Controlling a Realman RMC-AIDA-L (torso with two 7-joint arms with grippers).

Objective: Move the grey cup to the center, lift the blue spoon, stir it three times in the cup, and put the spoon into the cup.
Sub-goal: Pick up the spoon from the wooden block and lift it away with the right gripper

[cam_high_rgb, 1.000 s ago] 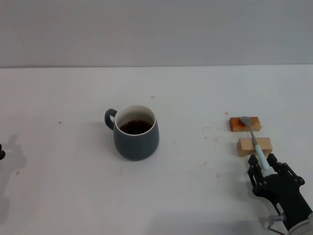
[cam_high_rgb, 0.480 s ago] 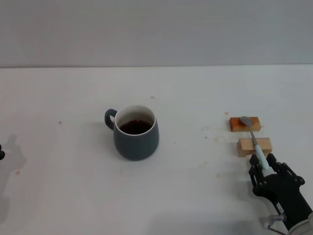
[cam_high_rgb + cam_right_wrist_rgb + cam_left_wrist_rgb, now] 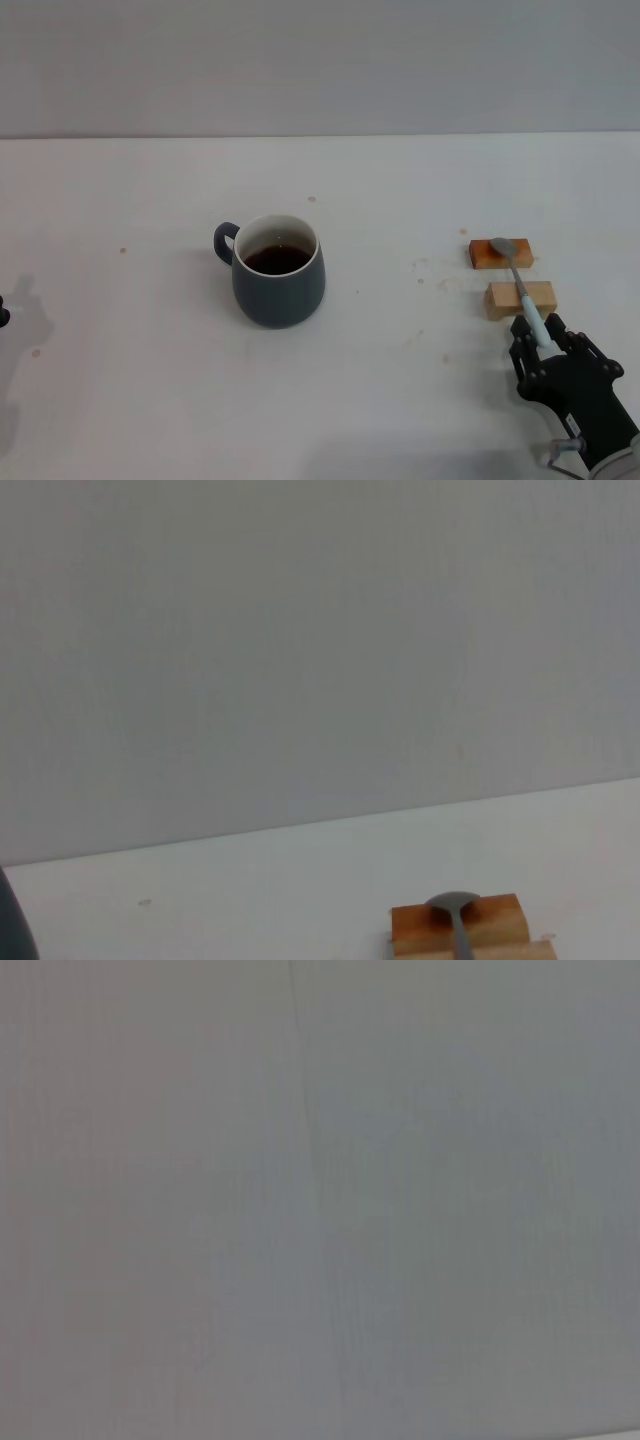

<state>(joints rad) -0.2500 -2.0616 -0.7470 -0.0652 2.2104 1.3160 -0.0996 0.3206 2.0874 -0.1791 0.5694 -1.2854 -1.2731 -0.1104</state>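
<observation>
Head view: the grey cup (image 3: 279, 270) stands near the middle of the table (image 3: 420, 190), dark liquid inside, handle to the left. Well to its right, the blue spoon (image 3: 522, 285) lies across two wooden blocks (image 3: 510, 276), bowl on the far one, pale handle reaching toward the near edge. The right pincer (image 3: 545, 341) sits at the handle's near end, fingers either side of it; whether they are clamped on it or just apart I cannot tell. The left pincer is out of sight.

A risk: a hold this close to the handle's tip could let the spoon pivot or slip on lifting, or drag a block along.

Left wrist view: only blank grey surface.

Right wrist view: the far block (image 3: 458, 927) with the spoon's bowl (image 3: 452, 903) resting on it.
</observation>
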